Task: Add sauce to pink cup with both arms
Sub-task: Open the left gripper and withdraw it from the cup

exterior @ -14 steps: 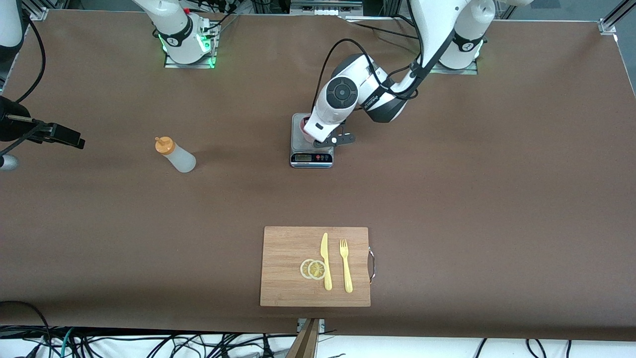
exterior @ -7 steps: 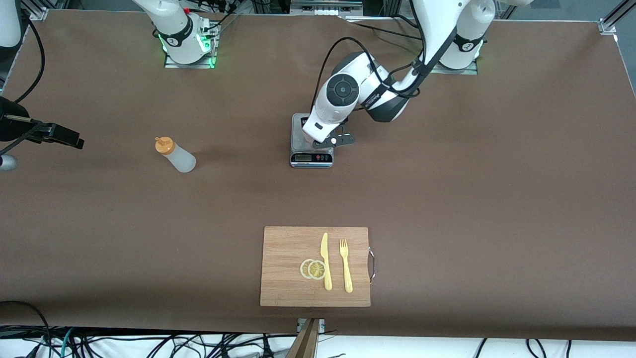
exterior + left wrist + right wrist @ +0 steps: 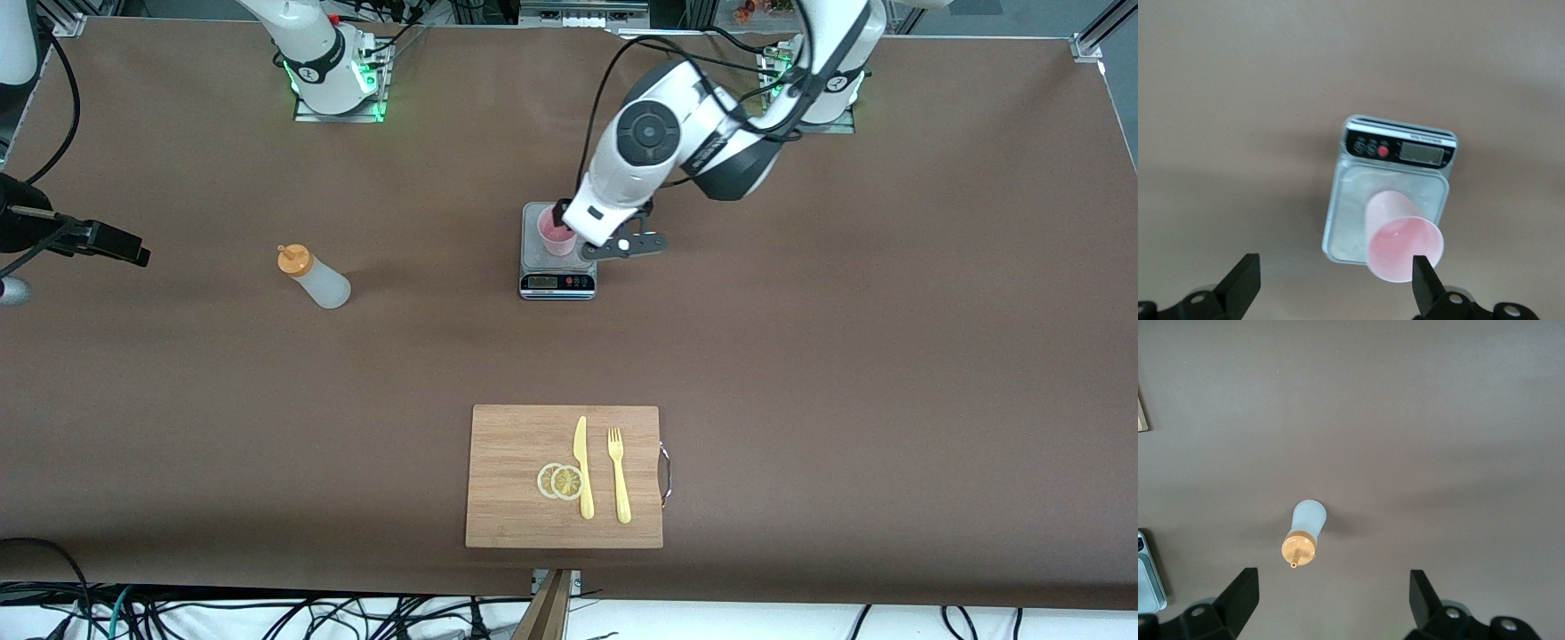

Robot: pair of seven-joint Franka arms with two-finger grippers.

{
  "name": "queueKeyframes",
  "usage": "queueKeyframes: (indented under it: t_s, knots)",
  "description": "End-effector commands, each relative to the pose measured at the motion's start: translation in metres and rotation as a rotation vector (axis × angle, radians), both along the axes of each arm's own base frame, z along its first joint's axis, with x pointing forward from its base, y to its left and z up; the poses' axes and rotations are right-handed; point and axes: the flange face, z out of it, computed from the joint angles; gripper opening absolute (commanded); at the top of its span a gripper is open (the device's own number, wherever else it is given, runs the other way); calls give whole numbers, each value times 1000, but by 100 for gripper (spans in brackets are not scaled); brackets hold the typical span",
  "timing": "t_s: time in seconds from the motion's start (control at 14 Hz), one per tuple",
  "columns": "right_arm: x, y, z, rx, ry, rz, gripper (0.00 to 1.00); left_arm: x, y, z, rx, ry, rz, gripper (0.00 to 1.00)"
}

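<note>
pink cup [image 3: 557, 236] on scale [image 3: 556, 283]; sauce [image 3: 315, 276] toward right arm's end.

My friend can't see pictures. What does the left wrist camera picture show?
A pink cup stands upright on a grey scale on a brown table, seen from above. The left tool hangs over them, open, with its two black fingers apart and holding nothing.

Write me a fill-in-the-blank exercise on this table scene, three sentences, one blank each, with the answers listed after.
1. The pink cup stands upright on the grey ______.
2. The left end effector is over the scale with its fingers ______, holding nothing.
3. The sauce bottle, capped in ______, stands on the table toward the right arm's end, under the open right end effector.

Missing words: scale; open; orange
</note>
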Motion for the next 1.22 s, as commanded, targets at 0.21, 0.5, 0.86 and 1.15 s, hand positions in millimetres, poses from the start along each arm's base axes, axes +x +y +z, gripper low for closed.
queueKeyframes:
  t_s: [0.21, 0.5, 0.86, 1.15]
  knots:
    - [1, -2, 5, -2, -1, -7, 100, 45, 131, 87, 41, -59, 37, 100]
    - [1, 0, 4, -2, 2, -4, 100, 51, 227, 136, 59, -54, -94, 100]
    - [1, 4, -1, 0, 11, 1, 100, 67, 336, 163, 92, -97, -210, 100]
    - [5, 10, -10, -3, 24, 9, 100, 83, 385, 181, 127, -176, -287, 100]
